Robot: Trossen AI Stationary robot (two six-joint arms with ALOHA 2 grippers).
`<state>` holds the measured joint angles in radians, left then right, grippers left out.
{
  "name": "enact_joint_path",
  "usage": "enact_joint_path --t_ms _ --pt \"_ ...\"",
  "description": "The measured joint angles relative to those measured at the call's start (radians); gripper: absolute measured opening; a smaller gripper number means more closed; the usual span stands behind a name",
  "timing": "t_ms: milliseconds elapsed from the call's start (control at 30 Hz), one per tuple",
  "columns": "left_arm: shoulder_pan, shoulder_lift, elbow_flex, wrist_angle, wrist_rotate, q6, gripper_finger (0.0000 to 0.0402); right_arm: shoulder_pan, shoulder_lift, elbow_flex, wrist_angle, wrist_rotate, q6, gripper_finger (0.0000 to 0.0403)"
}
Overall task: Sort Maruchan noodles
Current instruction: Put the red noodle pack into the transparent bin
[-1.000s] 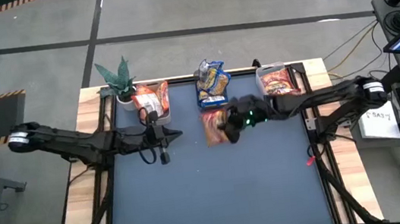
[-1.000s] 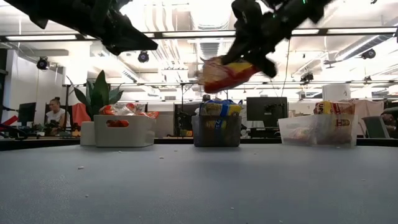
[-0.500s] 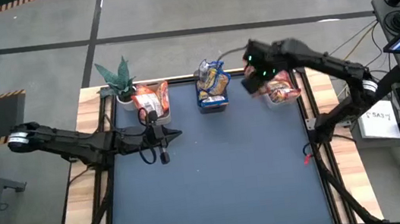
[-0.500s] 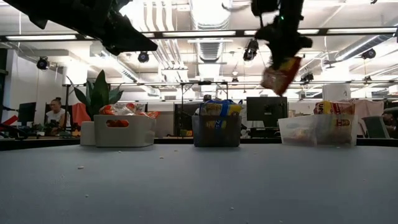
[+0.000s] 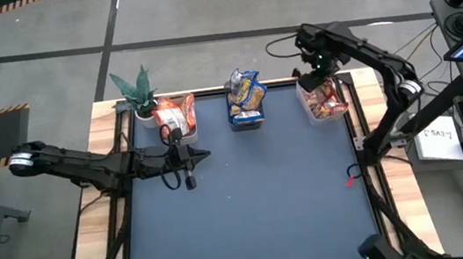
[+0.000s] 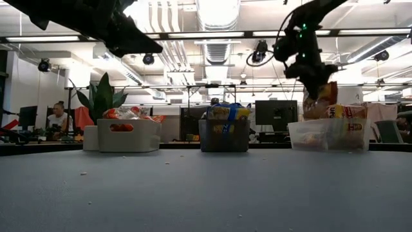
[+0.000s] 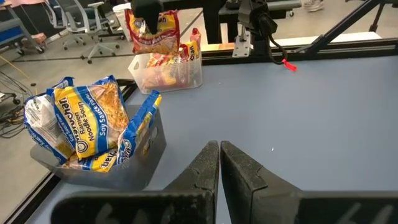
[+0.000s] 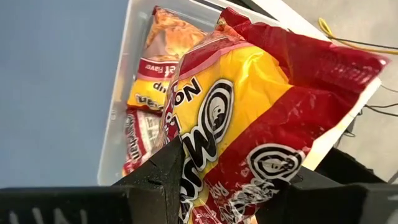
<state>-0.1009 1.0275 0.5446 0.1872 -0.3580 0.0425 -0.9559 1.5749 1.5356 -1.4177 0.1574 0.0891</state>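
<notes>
My right gripper [image 5: 317,76] hangs over the clear right bin [image 5: 304,110] at the table's far edge, shut on a red-and-yellow noodle packet [image 6: 324,96] that dangles above the red packets [image 8: 146,99] lying in that bin. The middle bin [image 5: 247,120] holds blue-and-yellow packets [image 7: 81,121], which stand in it and stick out over its rim. The white left bin [image 6: 122,136] holds orange-red packets [image 5: 172,115]. My left gripper [image 5: 205,156] is shut on nothing, above the table's left half, pointing toward the right. My right gripper pinches the red-and-yellow packet by its upper end [image 7: 149,18] between its two fingers [image 8: 163,177]. The fingers come from above, pointing down. The packet hangs below them over the right bin, its lower end [image 7: 153,51] about at the bin's rim.
A potted green plant [image 5: 136,92] stands at the far left corner, beside the white bin. The blue table top [image 5: 250,207] in front of the bins is bare. A small red clip sits on the right frame rail.
My right gripper has carried the red-and-yellow packet from in front of the middle bin toward the table's right and far edge, to above the right bin. It has tipped from slanting to pointing down, and the packet now hangs below it.
</notes>
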Motion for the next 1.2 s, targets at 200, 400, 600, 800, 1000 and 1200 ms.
enact_joint_path --t_ms 200,400,600,800,1000,1200 --pt "0.0 0.0 0.0 -0.004 0.0 0.0 0.0 -0.007 0.049 0.0 0.017 -0.005 -0.042 0.0132" --pt "0.0 0.0 0.0 -0.011 0.0 -0.003 0.0 -0.007 0.071 0.0 0.074 -0.063 -0.065 0.0132" --pt "0.0 0.0 0.0 -0.011 0.0 -0.003 0.0 -0.007 0.093 0.0 0.098 -0.081 -0.067 0.0132" --pt "0.0 0.0 0.0 -0.011 0.0 -0.004 0.0 -0.007 0.126 -0.001 0.107 -0.081 -0.064 0.0134" --pt "0.0 0.0 0.001 -0.011 0.0 -0.004 0.0 -0.007 0.137 -0.001 0.117 -0.079 -0.055 0.0165" --pt "0.0 0.0 0.001 -0.011 0.0 -0.004 0.0 -0.009 0.136 0.003 0.101 -0.005 -0.049 0.0197"
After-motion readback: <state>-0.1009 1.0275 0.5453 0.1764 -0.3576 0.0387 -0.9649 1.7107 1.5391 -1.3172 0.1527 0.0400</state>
